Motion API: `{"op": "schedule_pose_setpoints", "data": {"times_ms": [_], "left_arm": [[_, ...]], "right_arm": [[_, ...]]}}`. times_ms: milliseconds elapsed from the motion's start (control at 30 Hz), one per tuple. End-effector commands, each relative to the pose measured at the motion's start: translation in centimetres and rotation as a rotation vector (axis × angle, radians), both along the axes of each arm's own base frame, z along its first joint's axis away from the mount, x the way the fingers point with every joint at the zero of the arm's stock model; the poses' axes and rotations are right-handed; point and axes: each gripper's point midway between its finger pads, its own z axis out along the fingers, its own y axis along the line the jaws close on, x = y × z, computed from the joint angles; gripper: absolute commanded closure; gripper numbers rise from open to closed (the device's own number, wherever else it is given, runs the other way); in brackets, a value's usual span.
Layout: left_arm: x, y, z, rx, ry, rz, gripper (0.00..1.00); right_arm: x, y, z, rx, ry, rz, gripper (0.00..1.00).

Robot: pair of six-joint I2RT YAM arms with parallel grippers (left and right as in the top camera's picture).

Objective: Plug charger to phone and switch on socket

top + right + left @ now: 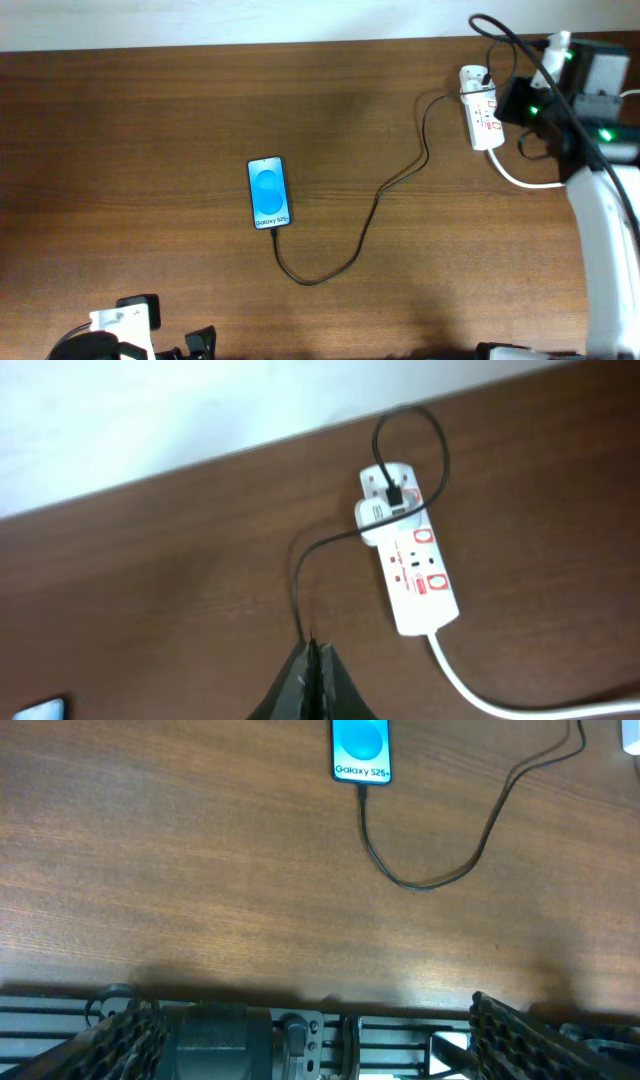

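Dark brown wood-grain tabletop under all items, bordered along the far edge by a plain white wall.

Markings: dark text "Galaxy S25+" across the lower part of the bright blue screen of the slim, black-framed rectangular phone, legible in overhead and left wrist views. Red switch marks and small red print on the face of the small white oblong plastic socket; print too small to read, switch position not discernible.

Phone position: flat, screen up, near table centre, well apart from the socket at the far right edge.

Long thin black charger: small black connector tip seated against the short phone edge just below the text. Cable curving away from the phone, then routed across the wood to the socket, ending in a loop above it.

Socket contents: one white plug adapter pushed into the outlet at the far end, charger loop rising from it. Thick white cord leaving the opposite end.

Left gripper: black ribbed fingers spread wide at the lower corners of the view, holding nothing, near the front table edge, well apart from the phone.

Right gripper: jaws pressed tightly together, nothing visible between them, pointed toward the socket, near but not touching it. Green indicator lights lit on the right arm beside the socket
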Motion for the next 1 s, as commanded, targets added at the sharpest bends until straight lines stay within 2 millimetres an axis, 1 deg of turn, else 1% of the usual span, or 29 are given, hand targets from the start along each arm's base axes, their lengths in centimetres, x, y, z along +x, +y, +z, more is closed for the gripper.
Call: {"op": "schedule_pose_setpoints", "data": {"times_ms": [0,100,200,333,467,567,600,633,667,700,733,767,900,967], "left_arm": [[-0.1,-0.1,0.0,-0.013,-0.003,0.007,0.01],[-0.1,-0.1,0.0,-0.013,-0.004,0.007,0.01],[-0.1,-0.1,0.0,-0.013,-0.003,0.007,0.00],[-0.1,-0.1,0.0,-0.013,-0.004,0.007,0.01],[-0.1,-0.1,0.0,-0.013,-0.003,0.007,0.01],[-0.1,-0.1,0.0,-0.013,-0.003,0.007,0.01],[-0.1,-0.1,0.0,-0.013,-0.004,0.007,0.01],[-0.1,-0.1,0.0,-0.013,-0.003,0.007,0.01],[-0.1,-0.1,0.0,-0.013,-0.003,0.007,0.01],[-0.1,-0.1,0.0,-0.013,-0.003,0.007,0.01],[-0.1,-0.1,0.0,-0.013,-0.003,0.007,0.01],[-0.1,-0.1,0.0,-0.013,-0.004,0.007,0.01],[-0.1,-0.1,0.0,-0.013,-0.003,0.007,0.01],[-0.1,-0.1,0.0,-0.013,-0.003,0.007,0.01]], "right_arm": [[-3.7,0.6,4.4,-0.008,-0.086,-0.009,0.96],[-6.8,0.9,6.7,-0.013,-0.128,-0.010,0.96],[-10.4,1.4,9.1,-0.021,-0.188,-0.009,0.96],[-14.8,1.9,11.3,-0.029,-0.257,-0.009,0.96],[-19.3,2.5,12.1,-0.033,-0.287,-0.010,0.95],[-22.2,2.8,12.1,-0.034,-0.301,-0.010,0.87],[-23.5,3.0,12.1,-0.035,-0.310,-0.010,0.76],[-24.1,3.1,12.1,-0.036,-0.317,-0.010,0.71],[-24.5,3.1,12.1,-0.036,-0.321,-0.010,0.58],[-25.0,3.2,12.1,-0.037,-0.325,-0.010,0.39],[-25.4,3.2,12.0,-0.037,-0.323,-0.010,0.11],[-25.7,3.3,11.8,-0.036,-0.317,-0.009,0.02],[-26.4,3.4,10.3,-0.029,-0.254,-0.010,0.02],[-27.1,3.4,9.0,-0.022,-0.197,-0.010,0.01]]}}
